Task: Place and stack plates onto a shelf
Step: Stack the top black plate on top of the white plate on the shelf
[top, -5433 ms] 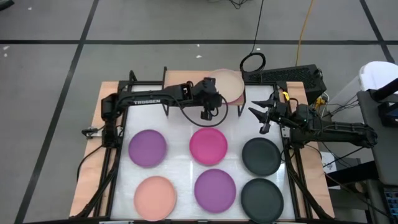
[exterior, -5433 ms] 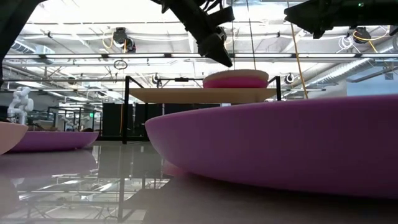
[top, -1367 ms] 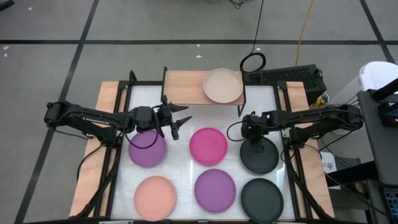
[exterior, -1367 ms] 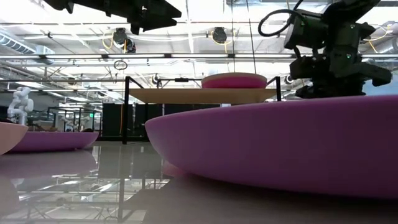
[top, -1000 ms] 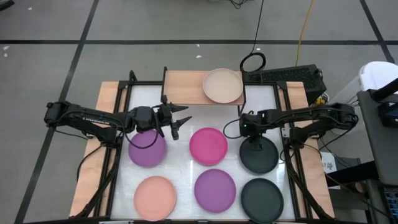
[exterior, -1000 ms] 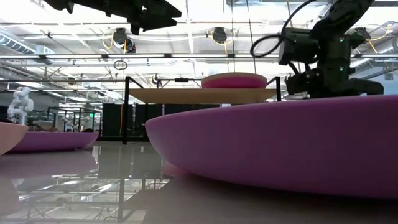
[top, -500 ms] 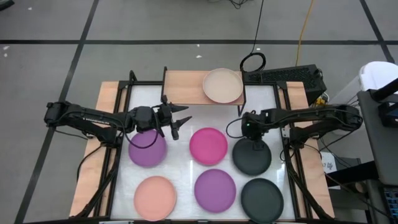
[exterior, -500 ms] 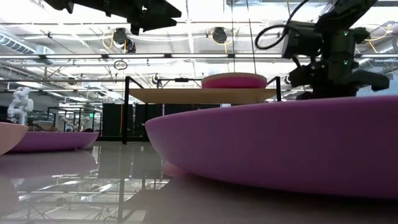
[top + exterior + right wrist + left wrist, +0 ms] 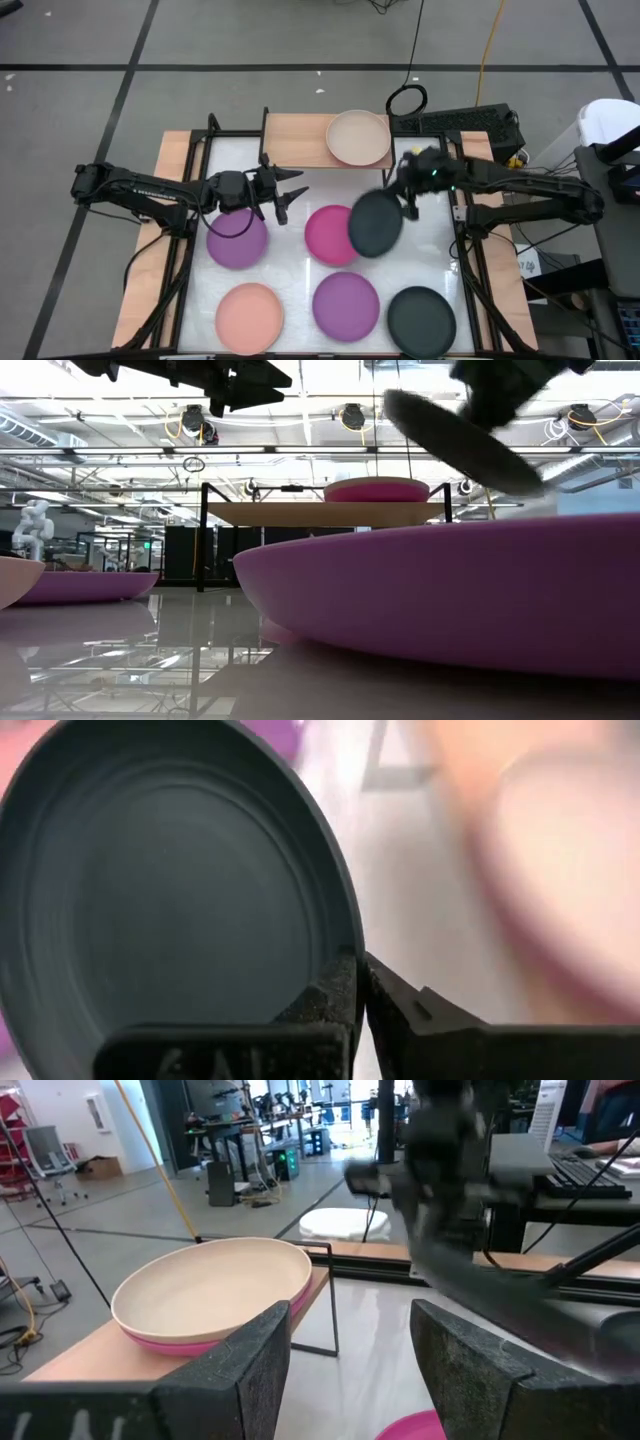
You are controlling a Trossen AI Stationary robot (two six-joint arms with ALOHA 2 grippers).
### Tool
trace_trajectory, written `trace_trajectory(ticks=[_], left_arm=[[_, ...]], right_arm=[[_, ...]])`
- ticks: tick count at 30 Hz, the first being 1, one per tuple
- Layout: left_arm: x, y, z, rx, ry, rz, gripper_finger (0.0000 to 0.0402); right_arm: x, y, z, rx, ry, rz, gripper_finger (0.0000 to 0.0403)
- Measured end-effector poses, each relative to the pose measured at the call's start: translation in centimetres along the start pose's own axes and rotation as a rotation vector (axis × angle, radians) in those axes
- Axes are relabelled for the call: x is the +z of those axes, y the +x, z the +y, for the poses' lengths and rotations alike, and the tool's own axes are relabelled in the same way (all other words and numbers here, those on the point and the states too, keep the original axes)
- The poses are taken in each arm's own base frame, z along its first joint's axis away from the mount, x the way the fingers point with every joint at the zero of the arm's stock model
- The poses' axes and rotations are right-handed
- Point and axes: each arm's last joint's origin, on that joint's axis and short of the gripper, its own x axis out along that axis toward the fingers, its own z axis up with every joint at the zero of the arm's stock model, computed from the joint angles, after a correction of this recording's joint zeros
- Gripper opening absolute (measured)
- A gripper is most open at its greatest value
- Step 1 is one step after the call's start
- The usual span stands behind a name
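Observation:
My right gripper is shut on a black plate, which hangs tilted in the air between the magenta plate and the shelf. In the low view the black plate slants above the table. On the shelf's right end a cream plate sits in a pink one. My left gripper hovers open over the far edge of a purple plate. On the table lie a peach plate, a second purple plate and a second black plate. My right gripper pinches the black plate's rim between its two fingers, one finger inside the plate's hollow and the other against its outer wall. It holds the rim on the plate's far right side. The plate is lifted clear of the table and tilted.
The shelf's left half is bare wood. A black cable loop and a keyboard lie behind the table's far right corner. Black frame rails run along the table's sides.
My right gripper has shut on the far rim of the black plate, dragged it a little toward the table's left, then lifted it clear and carried it up and toward the far edge, nearer the shelf. The plate, flat on the table before, now hangs tilted.

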Motion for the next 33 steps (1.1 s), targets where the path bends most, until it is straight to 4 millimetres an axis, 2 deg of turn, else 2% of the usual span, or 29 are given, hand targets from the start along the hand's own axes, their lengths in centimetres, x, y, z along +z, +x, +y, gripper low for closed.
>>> trace_trajectory(ticks=[6,9,13,18,22,28,33], left_arm=[[0.0,0.0,0.0,0.0,-0.001,-0.001,0.0212],[0.0,0.0,0.0,0.0,0.001,-0.001,0.0212],[0.0,0.0,0.0,0.0,0.005,-0.001,0.0212],[0.0,0.0,0.0,0.0,0.005,0.0,0.0212],[-0.1,0.0,0.0,0.0,0.01,0.005,0.0212],[-0.1,0.0,0.0,0.0,0.011,0.009,0.0211],[-0.1,0.0,0.0,0.0,0.011,0.009,0.0212]], right_arm=[[4.7,-1.8,-3.8,-0.26,0.086,-0.234,0.0],[6.2,-1.7,-6.4,-0.34,0.129,-0.257,0.0],[7.5,-0.9,-10.3,-0.426,0.177,-0.199,0.0],[7.4,0.5,-15.3,-0.383,0.295,-0.119,0.0],[6.3,1.1,-18.0,-0.379,0.362,-0.066,0.0],[4.3,1.3,-19.4,-0.362,0.447,0.032,0.0001],[4.1,0.9,-19.6,-0.37,0.459,0.041,0.0024]])
